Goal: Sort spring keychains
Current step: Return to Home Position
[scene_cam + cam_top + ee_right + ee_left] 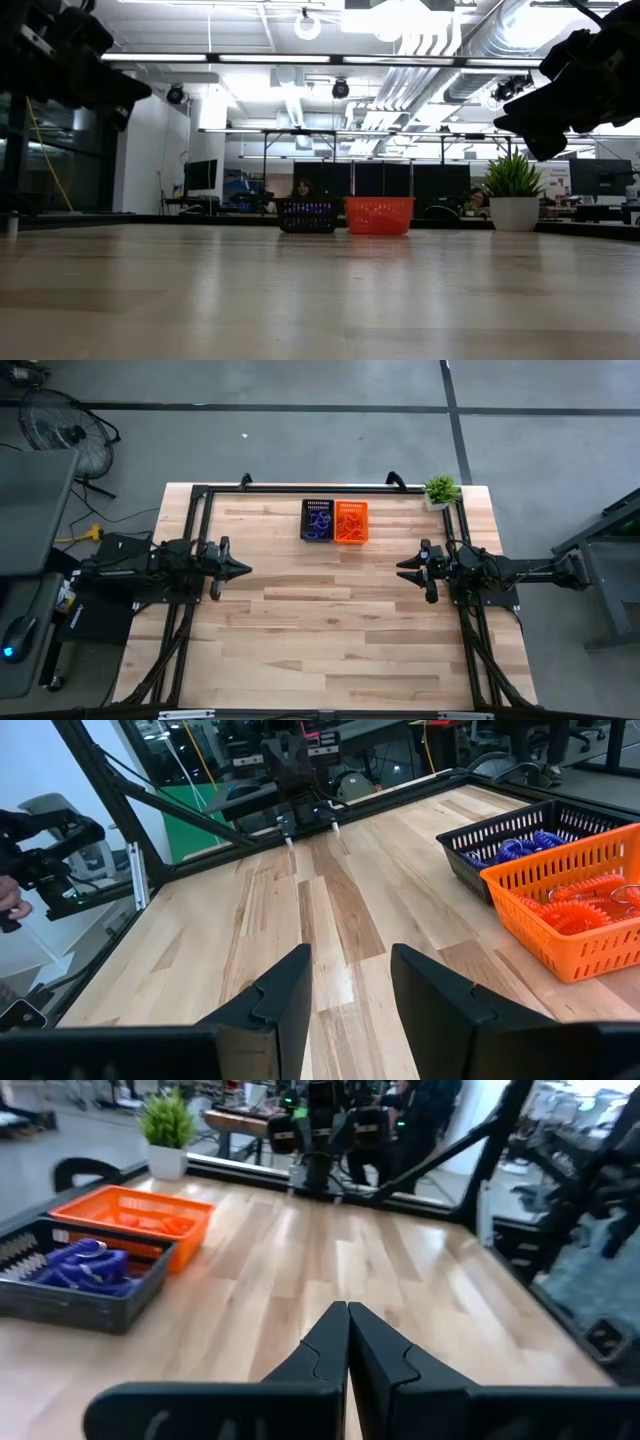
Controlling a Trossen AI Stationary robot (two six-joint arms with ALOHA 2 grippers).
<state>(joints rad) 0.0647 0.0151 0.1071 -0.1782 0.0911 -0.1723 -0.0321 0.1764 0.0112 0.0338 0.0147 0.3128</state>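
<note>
High view: purple spring keychains [319, 523] sit in the black basket [304, 510], orange spring keychains [350, 526] in the orange basket [366, 510]. The baskets touch side by side at mid far edge of the table [330, 630]. No loose ring shows on the bare wood, so sorting looks done, imo.

Left gripper [243, 569] hangs near the left edge and right gripper [403, 571] near the right edge, tips facing each other, both well apart from the baskets.

Relation that matters: baskets lie toward the far edge btwn the two arms, black one on the left arm's side, orange on the right's. Neither arm is clearly nearer. Rings are heaped, so no long axis to read.

Left wrist view adds what top-down can't: left gripper [348, 1308] has its fingers pressed together, nothing held. Right wrist view: right gripper [350, 955] has its fingers apart w/ a clear gap, empty. Low view shows both arms held up off the table.
</note>
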